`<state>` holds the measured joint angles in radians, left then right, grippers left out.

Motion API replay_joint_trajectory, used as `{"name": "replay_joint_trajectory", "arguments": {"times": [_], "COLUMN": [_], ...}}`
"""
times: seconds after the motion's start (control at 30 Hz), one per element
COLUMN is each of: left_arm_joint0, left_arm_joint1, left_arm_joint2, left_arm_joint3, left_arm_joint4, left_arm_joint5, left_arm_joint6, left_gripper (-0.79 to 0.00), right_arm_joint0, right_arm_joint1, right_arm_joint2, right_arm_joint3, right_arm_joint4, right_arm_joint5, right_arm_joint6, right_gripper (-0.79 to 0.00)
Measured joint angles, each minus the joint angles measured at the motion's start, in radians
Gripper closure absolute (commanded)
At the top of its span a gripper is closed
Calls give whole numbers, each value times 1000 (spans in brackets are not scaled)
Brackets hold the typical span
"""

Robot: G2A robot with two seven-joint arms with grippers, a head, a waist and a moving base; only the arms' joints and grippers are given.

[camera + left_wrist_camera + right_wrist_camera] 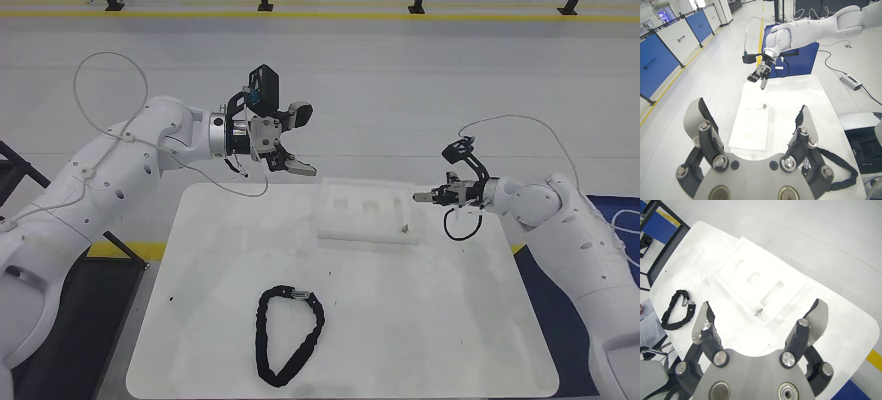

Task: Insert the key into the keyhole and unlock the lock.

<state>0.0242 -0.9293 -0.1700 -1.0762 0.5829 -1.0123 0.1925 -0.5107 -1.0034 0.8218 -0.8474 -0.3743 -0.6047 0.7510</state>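
Chain lock lies near on surface; key on foam tray farther back; left hand and right hand spread apart, empty.

Set on the table, toward its far edge: foam tray, with three recesses in a row along its top. On the foam tray, near its right front corner and just beside the rightmost recess: key. In front of the foam tray and a little to the left, well apart from it, flat on the table: chain lock. Behind and left of the foam tray, raised over the table's far edge: left gripper. Close by the foam tray's right end, raised above it: right gripper.
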Motion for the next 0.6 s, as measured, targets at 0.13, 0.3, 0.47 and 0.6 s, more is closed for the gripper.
{"name": "replay_joint_trajectory", "arguments": {"times": [0.13,0.3,0.47,0.6], "left_arm_joint0": [0,0,0,0], "left_arm_joint1": [0,0,0,0], "left_arm_joint2": [0,0,0,0], "left_arm_joint3": [0,0,0,0], "left_arm_joint4": [0,0,0,0], "left_arm_joint5": [0,0,0,0], "left_arm_joint6": [0,0,0,0], "left_gripper": [-785,-785,-785,-785], "right_arm_joint0": [14,36,61,72], "right_arm_joint1": [-26,-66,-108,-140], "right_arm_joint2": [-37,-84,-125,-159], "right_arm_joint3": [44,97,135,143], "right_arm_joint4": [-1,21,57,70], "right_arm_joint5": [32,94,190,264], "right_arm_joint6": [4,39,105,157], "right_gripper": [-785,-785,-785,-785]}}
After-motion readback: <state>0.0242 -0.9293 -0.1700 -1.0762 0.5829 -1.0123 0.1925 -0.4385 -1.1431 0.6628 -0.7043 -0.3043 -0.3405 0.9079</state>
